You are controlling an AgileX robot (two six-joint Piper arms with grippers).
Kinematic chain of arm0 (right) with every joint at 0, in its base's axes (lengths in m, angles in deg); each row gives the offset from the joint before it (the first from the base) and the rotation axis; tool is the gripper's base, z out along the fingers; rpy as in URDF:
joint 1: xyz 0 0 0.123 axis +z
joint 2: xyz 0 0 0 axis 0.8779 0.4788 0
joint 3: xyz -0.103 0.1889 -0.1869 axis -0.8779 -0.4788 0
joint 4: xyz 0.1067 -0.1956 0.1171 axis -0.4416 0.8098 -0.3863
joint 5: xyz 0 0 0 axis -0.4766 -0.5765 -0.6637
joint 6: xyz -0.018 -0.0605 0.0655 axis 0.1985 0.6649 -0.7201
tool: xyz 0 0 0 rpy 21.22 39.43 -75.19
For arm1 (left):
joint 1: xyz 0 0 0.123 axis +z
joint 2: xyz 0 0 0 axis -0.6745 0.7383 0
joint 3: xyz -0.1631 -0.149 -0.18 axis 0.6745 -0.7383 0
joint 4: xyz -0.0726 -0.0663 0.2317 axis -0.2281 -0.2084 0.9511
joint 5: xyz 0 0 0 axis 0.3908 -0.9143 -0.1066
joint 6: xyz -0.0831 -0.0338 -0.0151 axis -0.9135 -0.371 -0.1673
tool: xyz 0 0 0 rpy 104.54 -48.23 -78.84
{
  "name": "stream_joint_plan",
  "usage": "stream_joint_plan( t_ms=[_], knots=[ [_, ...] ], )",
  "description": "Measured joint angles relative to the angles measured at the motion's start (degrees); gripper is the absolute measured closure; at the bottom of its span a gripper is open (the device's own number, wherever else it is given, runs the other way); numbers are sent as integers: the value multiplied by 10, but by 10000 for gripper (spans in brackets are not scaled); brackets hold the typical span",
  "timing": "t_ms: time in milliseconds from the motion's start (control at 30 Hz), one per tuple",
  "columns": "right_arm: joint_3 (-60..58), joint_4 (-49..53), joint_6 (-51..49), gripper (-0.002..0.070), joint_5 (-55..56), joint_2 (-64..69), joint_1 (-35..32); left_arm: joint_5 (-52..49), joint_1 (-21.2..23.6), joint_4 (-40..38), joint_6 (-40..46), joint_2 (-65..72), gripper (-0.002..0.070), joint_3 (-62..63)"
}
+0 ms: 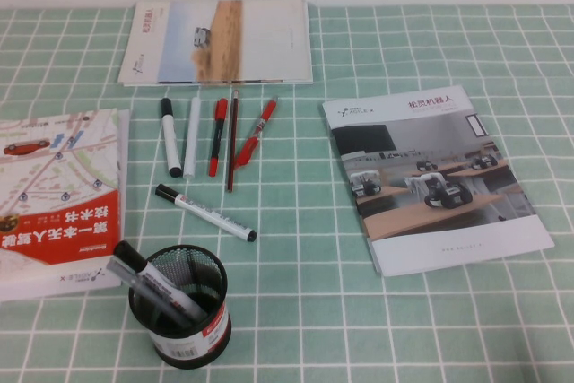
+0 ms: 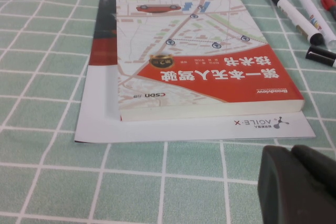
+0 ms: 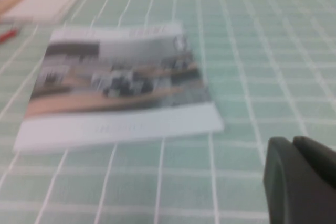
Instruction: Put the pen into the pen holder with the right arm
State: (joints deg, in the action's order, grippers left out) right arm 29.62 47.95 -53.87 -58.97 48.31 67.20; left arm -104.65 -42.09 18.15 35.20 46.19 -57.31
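Right gripper (image 3: 299, 177) is seen only as a dark blurred lump in its own wrist view, hanging over the tablecloth near the brochure (image 3: 118, 85) toward the right edge; it is pressed together. Left gripper (image 2: 296, 184) is parked near the left edge beside the red-and-white book (image 2: 205, 51); it is pressed together too. Neither arm is seen in the high view.

Step judged: pre-grasp, nothing held. One marker and a grey pen are already stood in the pen holder (image 1: 179, 307), near the front edge, left of centre. The pen (image 1: 204, 213) lies loose and diagonal just behind the holder, apart from it. A long reach across from the right side is called for, jaws set across the barrel.

Barrel is smooth, round, hard plastic: rolling is likely if nudged. Holder is rigid black wire mesh, round, shorter than a marker. Cloth is flat, green-checked.
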Motion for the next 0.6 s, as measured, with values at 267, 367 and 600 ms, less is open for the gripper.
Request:
stream_joint_plan(
  t_ms=[267, 367, 600],
  knots=[
    [-1, -67, 82, 695, -38, 0, 0, 0, 0, 0, 0, 0, 679, 0],
    [-1, -69, 84, 695, -39, 0, 0, 0, 0, 0, 0, 0, 679, 0],
    [-1, -69, 84, 695, -39, 0, 0, 0, 0, 0, 0, 0, 679, 0]
  ],
)
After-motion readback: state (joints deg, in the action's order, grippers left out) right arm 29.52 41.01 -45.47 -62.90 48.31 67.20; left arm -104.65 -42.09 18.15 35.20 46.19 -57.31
